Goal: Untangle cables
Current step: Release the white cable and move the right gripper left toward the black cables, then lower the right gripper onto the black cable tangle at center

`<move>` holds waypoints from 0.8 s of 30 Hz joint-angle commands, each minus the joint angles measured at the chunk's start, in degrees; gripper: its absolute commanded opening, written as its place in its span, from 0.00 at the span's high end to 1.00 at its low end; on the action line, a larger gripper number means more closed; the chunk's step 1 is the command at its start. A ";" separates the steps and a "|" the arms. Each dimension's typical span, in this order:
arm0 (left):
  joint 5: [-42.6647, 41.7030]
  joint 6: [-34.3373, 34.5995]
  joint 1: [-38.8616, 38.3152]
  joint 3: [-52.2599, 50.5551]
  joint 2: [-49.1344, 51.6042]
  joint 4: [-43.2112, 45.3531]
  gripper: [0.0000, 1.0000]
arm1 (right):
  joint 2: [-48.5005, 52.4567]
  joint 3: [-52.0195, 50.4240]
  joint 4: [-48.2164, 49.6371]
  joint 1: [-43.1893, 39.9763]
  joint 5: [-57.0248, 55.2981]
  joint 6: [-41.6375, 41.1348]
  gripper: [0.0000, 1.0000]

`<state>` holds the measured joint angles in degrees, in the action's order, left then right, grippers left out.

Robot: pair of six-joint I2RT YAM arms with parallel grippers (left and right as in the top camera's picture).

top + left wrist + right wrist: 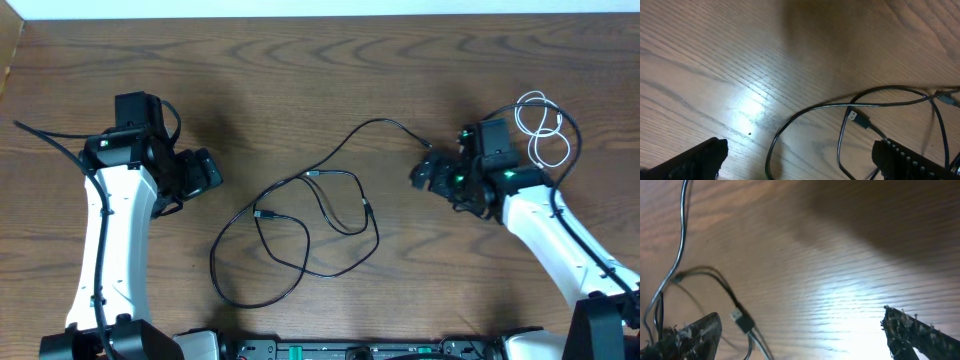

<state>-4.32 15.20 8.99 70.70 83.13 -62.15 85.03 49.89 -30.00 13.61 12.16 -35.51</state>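
Black cables [300,225] lie in overlapping loops in the middle of the table, one strand running up toward the right arm. A short white cable [545,130] is coiled at the far right, behind that arm. My left gripper [212,172] stands open just left of the black loops, holding nothing. In the left wrist view the black cables [850,105] and a USB plug [858,119] lie ahead of the open gripper [800,165]. My right gripper [420,175] is open to the right of the tangle. Its wrist view shows a plug [742,320] close to the left finger [690,335].
The wooden table [320,70] ends at a pale edge at the back. Thicker black wires run along both white arms [110,240]. Bare wood lies behind the tangle and between the two grippers.
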 commanded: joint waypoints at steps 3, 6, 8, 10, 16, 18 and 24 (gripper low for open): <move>0.52 0.31 0.26 0.79 -0.63 -0.17 0.02 | 2.23 0.09 0.02 4.59 -1.99 0.42 0.01; 0.52 0.31 0.26 0.79 -0.63 -0.17 0.02 | 3.39 0.09 0.15 6.75 -3.72 0.39 0.01; 0.52 0.31 0.26 0.79 -0.63 -0.17 0.02 | 4.20 0.09 0.87 7.85 -3.72 0.42 0.01; 0.52 0.31 0.26 0.79 -0.63 -0.17 0.02 | 5.03 0.09 1.51 8.87 -3.91 0.42 0.01; 0.52 0.31 0.26 0.79 -0.63 -0.17 0.02 | 8.83 0.09 3.91 11.34 -4.13 0.42 0.01; 0.52 0.31 0.26 0.79 -0.63 -0.17 0.02 | 10.10 0.09 4.48 11.82 -4.11 0.39 0.01; 0.52 0.28 0.26 0.79 -0.63 -0.17 0.02 | 13.31 0.09 7.06 12.81 -4.09 -0.33 0.04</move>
<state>-4.32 15.20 8.99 70.70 83.13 -62.15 96.27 50.09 -23.07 25.76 8.51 -35.46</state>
